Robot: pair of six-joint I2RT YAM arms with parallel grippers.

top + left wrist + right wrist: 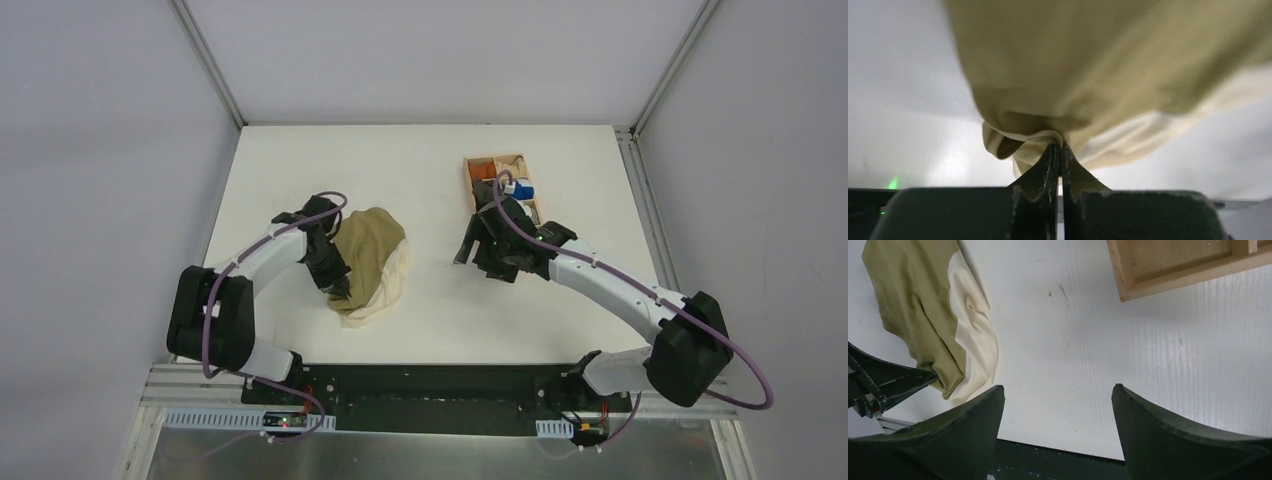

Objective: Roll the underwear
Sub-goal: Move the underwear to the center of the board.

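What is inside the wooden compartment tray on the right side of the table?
An orange fabric bundle and a blue bundle lie in the light wooden compartment tray. Its near compartments are covered by the black right arm.

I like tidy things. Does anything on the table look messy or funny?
Yes, the underwear looks messy. It is bunched in a crumpled heap, not rolled, with cream fabric sticking out along one edge. The left claw is pinching one fold of it. Nothing looks spilled or broken.

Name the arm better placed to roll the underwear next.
Left. Its jaws are shut on a fold of the underwear; the right jaws stand open over the table, apart from the fabric.
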